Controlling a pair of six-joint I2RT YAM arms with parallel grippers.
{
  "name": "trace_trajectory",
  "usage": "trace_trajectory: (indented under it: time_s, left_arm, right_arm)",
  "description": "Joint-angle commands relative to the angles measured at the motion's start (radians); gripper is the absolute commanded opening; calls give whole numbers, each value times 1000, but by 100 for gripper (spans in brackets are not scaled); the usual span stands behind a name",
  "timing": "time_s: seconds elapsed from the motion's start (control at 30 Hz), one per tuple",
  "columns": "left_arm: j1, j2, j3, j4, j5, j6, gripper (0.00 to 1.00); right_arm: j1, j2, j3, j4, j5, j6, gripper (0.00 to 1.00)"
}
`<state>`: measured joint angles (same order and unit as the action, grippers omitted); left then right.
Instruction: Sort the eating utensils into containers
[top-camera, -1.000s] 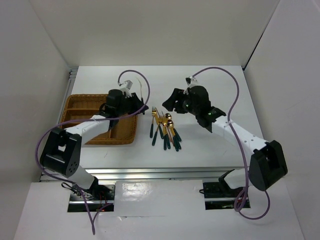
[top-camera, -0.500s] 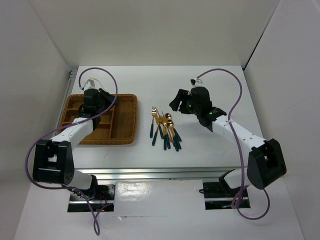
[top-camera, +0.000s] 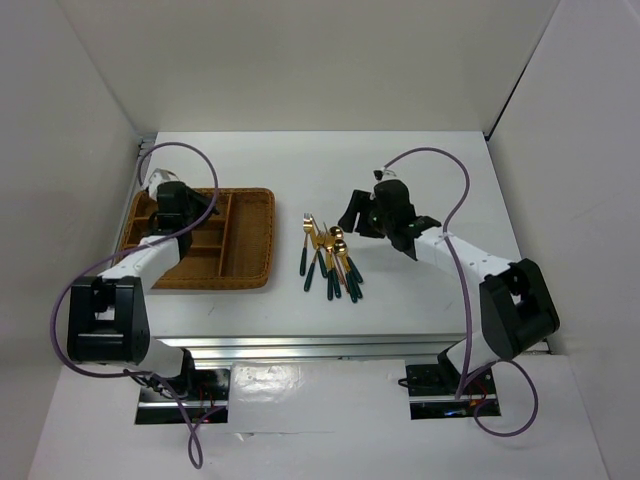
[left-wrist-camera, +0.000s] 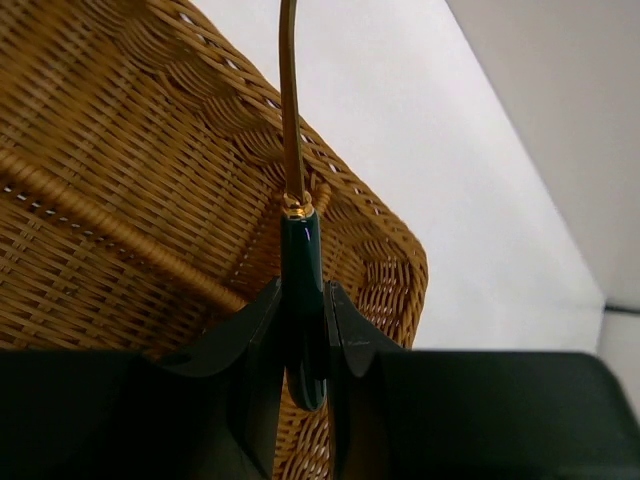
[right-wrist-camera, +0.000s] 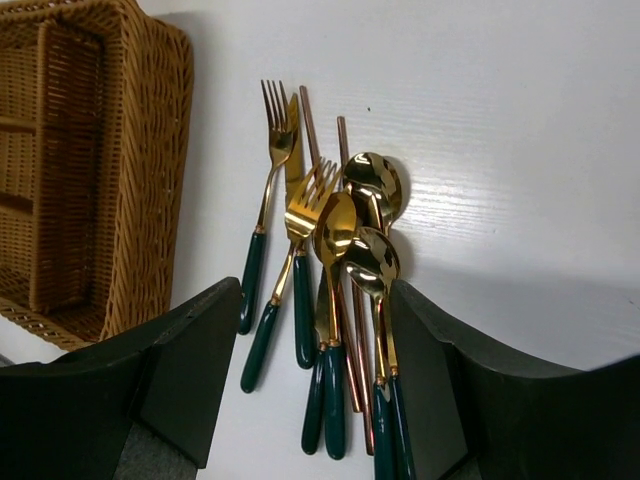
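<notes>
**One utensil held over the tray, the rest lying under the open right gripper**

We see the left gripper (left-wrist-camera: 303, 330) narrowed onto the dark teal handle of one utensil (left-wrist-camera: 301, 245), a finger on each side. Its long axis runs straight out ahead of the fingers, and the gold stem points away from the tool. The head is cut off at the frame edge, so we cannot tell its kind. Beneath this gripper lies the wicker tray (left-wrist-camera: 120, 130). In the compartments that show we make out woven floor and dividers.

The right gripper (right-wrist-camera: 312, 300) stands wide, holding nothing. Just ahead of it lies the pile of cutlery (right-wrist-camera: 326, 400), made up of forks (right-wrist-camera: 275, 130), spoons (right-wrist-camera: 372, 185) and chopsticks (right-wrist-camera: 306, 110). They lie roughly parallel, gold heads pointing away from the tool and teal handles toward it. The tray sits to this gripper's left, apart from the pile.
</notes>
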<state>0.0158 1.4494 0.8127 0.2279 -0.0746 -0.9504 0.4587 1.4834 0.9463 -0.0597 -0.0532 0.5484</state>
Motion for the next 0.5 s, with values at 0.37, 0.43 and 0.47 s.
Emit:
trace_trajectory:
  time_s: [0.37,0.43,0.47]
  left_arm:
    - [38,150,-17,134,-168,-412,20]
    - [38,161,-17,149,-191,-442,21]
    - [38,161,-6,149,-191,-442,21]
  right_arm:
    - [-6,25,-40,70,-50,-31,68]
    - [-6,25,-40,70,-59,-41,68]
    - [-6,34,-40,70,-59,-41,66]
